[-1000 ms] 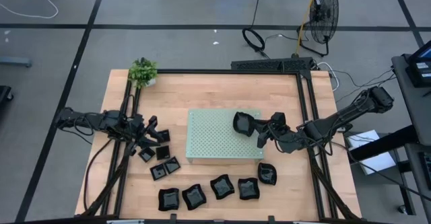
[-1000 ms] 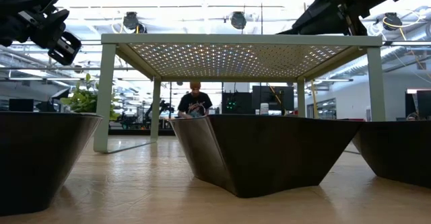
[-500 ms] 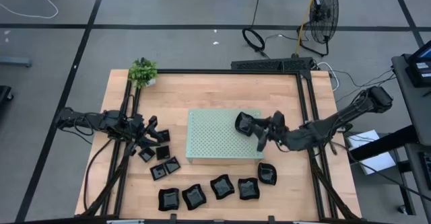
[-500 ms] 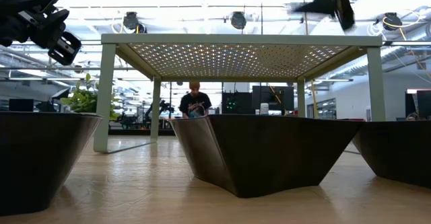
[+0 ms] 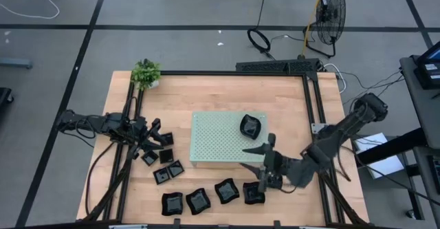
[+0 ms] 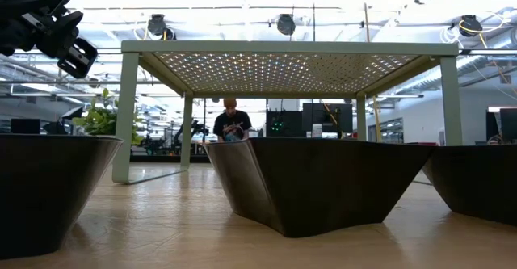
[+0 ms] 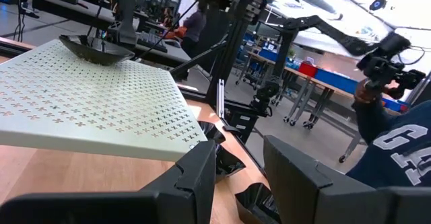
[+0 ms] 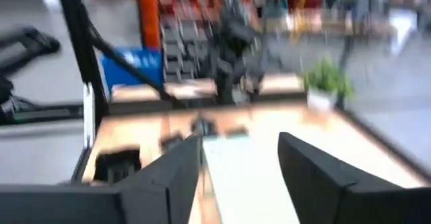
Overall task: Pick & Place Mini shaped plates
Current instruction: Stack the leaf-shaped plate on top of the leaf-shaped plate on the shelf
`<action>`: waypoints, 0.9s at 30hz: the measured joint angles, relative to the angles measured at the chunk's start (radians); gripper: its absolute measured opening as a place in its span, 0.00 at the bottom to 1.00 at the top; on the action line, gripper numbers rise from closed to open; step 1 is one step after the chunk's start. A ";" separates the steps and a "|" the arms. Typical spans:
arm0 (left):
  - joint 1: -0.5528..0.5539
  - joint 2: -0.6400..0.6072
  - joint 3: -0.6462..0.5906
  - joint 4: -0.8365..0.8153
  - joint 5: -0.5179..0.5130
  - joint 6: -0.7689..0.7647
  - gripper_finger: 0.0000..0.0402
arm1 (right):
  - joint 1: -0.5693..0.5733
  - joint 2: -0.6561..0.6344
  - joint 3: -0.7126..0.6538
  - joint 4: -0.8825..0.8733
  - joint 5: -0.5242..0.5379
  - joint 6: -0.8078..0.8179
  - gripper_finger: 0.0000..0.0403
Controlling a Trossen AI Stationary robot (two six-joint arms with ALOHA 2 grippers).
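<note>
The worktop [image 5: 206,95] carries a pale green perforated board [image 5: 220,136] at its centre. One black plate [image 5: 250,126] sits on the board's far right part. The remaining plates lie on the wood: a row [image 5: 213,196] along the near edge and a cluster of small squares [image 5: 162,157] to the left of the board.

The right hand [image 5: 263,166] is above the right end of the near row, close to the board's near right corner, with fingers spread and nothing between them. The likely step is picking the next plate from that row.

To do it well:
1. Centre the hand over one plate only; the neighbours stand close together.
2. Descend with the fingers astride a single rim (the glossy, sloped walls are likely to slip).
3. Lift straight up and clear the board's raised edge before moving across.
4. Set the plate on a bare part of the board, apart from the plate there.

The left hand [image 5: 152,131] waits over the small squares, fingers parted and empty.

Only large white characters on a person's dark sleeve [image 7: 397,150] show in the left wrist view; no whole word can be read.
</note>
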 joint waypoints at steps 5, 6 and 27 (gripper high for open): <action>0.000 0.000 0.000 0.000 0.000 0.000 0.32 | 0.022 0.074 0.210 -0.542 -0.122 0.480 0.50; 0.000 0.000 0.000 0.000 0.000 0.000 0.32 | 0.024 0.083 0.218 -0.597 -0.175 0.556 0.49; 0.000 0.000 0.000 0.000 0.000 0.000 0.32 | 0.034 0.092 -0.347 -0.533 -0.854 1.373 0.42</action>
